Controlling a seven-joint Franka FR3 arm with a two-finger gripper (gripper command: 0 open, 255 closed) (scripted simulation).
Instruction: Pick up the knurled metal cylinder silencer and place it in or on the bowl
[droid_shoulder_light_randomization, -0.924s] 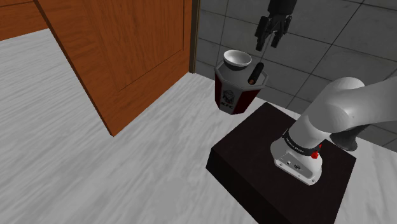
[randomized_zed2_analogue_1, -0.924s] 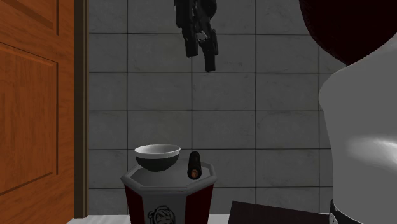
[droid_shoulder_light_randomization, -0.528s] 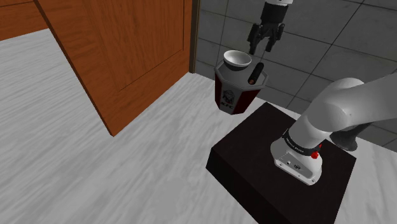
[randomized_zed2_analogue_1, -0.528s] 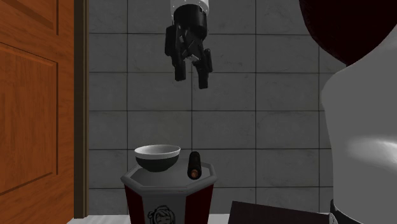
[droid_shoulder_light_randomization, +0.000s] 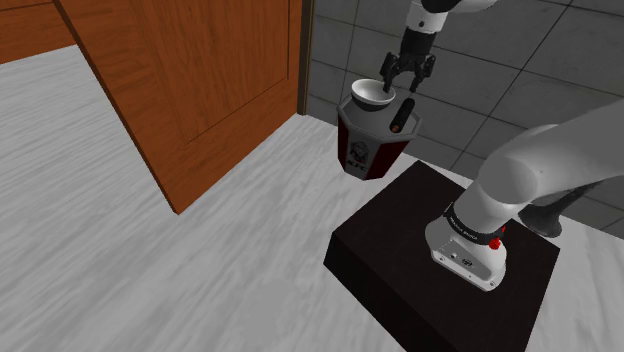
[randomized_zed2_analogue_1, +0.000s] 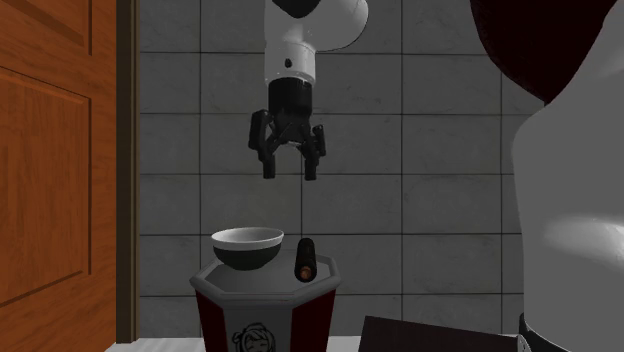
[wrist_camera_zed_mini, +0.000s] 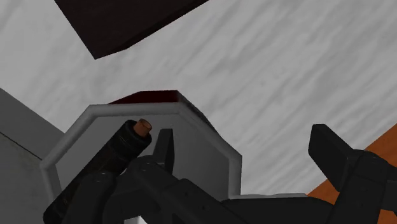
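A dark, knurled cylinder silencer (droid_shoulder_light_randomization: 402, 115) (randomized_zed2_analogue_1: 304, 258) with a brownish end lies on the flat top of a red-and-white octagonal stand (droid_shoulder_light_randomization: 375, 148) (randomized_zed2_analogue_1: 265, 300). Beside it, on the same top, sits a bowl (droid_shoulder_light_randomization: 372, 94) (randomized_zed2_analogue_1: 247, 247), white inside and dark outside. My gripper (droid_shoulder_light_randomization: 397, 88) (randomized_zed2_analogue_1: 289, 172) hangs open and empty above the two, pointing down, well clear of both. In the wrist view the silencer (wrist_camera_zed_mini: 124, 143) lies just outside one finger of the open gripper (wrist_camera_zed_mini: 245, 149), on the grey octagonal top (wrist_camera_zed_mini: 210, 137).
A tall wooden door panel (droid_shoulder_light_randomization: 190, 80) stands to the shoulder view's left of the octagonal stand. A grey tiled wall (randomized_zed2_analogue_1: 430, 150) rises right behind it. My black base box (droid_shoulder_light_randomization: 440, 260) sits close by on the pale wood-grain floor (droid_shoulder_light_randomization: 150, 270).
The gripper has come down toward the octagonal stand and turned about its axis, staying open. The silencer and bowl have not moved.
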